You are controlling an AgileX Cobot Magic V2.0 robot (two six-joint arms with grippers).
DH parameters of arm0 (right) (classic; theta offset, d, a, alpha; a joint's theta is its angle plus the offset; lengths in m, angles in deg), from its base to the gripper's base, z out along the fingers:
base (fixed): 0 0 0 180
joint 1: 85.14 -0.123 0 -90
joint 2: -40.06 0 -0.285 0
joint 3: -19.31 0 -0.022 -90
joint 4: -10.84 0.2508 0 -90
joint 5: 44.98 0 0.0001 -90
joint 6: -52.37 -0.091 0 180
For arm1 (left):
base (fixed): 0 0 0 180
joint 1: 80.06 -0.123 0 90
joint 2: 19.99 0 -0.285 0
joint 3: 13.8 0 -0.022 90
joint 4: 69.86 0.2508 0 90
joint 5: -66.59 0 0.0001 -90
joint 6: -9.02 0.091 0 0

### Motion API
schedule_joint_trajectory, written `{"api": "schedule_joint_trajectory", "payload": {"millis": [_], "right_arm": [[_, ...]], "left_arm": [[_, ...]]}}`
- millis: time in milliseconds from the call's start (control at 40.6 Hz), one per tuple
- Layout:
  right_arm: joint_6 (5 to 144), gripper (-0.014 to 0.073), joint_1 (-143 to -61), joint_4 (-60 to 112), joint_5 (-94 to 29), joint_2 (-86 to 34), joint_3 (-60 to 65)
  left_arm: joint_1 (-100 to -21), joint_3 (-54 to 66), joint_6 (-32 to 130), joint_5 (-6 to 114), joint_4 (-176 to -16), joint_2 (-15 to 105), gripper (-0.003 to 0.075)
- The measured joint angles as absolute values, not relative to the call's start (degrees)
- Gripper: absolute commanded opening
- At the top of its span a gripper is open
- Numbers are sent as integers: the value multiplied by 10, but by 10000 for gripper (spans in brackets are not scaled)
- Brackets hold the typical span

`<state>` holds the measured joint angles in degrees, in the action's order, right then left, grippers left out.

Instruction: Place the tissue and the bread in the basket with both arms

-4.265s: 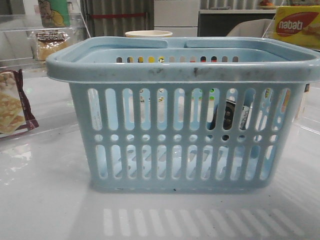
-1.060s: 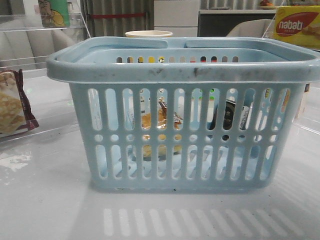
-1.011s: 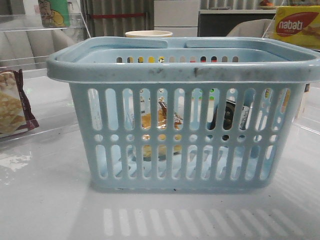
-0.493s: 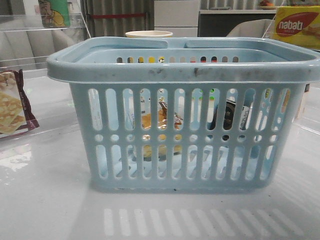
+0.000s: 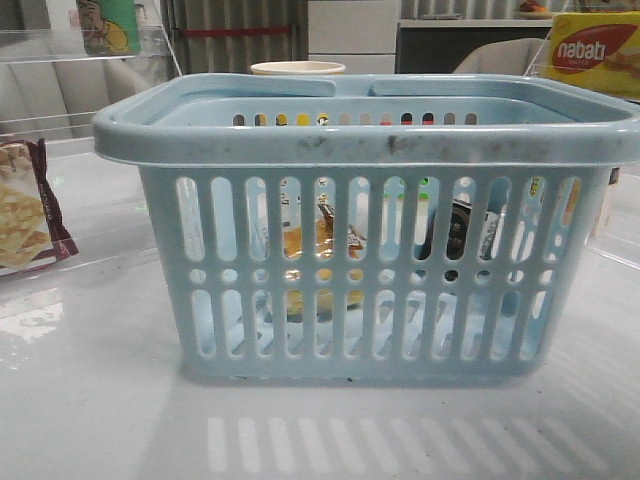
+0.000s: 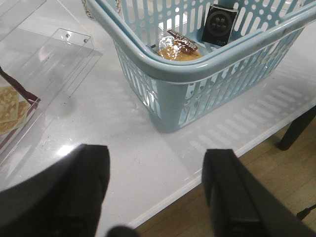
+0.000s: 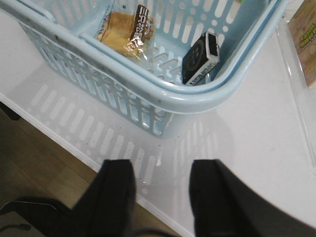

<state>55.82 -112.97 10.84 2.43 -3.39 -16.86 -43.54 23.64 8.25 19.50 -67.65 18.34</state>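
The light-blue basket (image 5: 370, 145) stands mid-table. The bread (image 5: 320, 245) lies inside it, seen through the slots, also in the left wrist view (image 6: 178, 48) and right wrist view (image 7: 126, 27). The dark tissue pack (image 5: 460, 230) leans against the inner wall, also in the left wrist view (image 6: 219, 23) and right wrist view (image 7: 198, 58). My left gripper (image 6: 155, 190) is open and empty over the table's front edge, apart from the basket (image 6: 192, 74). My right gripper (image 7: 160, 195) is open and empty, also back from the basket (image 7: 163, 94). Neither gripper shows in the front view.
A maroon-edged cracker packet (image 5: 25, 215) lies at the left in a clear tray (image 6: 59, 54). A yellow wafer box (image 5: 595, 50) sits back right, a cup (image 5: 297, 68) behind the basket. The table's front edge (image 7: 74, 148) lies under both grippers.
Since the oldest frame the bread packet has left the back-left shelf and lies in the basket. Over the last second nothing in the front view has moved, but both my grippers have begun closing.
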Motion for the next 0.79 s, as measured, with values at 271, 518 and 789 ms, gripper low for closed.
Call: {"api": "schedule_joint_trajectory", "payload": {"millis": [271,518,789], "right_arm": [[560,57,-1130,108,24,-34,-169],[560,57,-1130,108,24,-34,-169],[560,57,-1130,108,24,-34,-169]], "left_arm": [[-435,242,82,195,-676,183,94],[-435,245,82,195,-675,183,91],[-435,245,81,195,-675,183,91]]}}
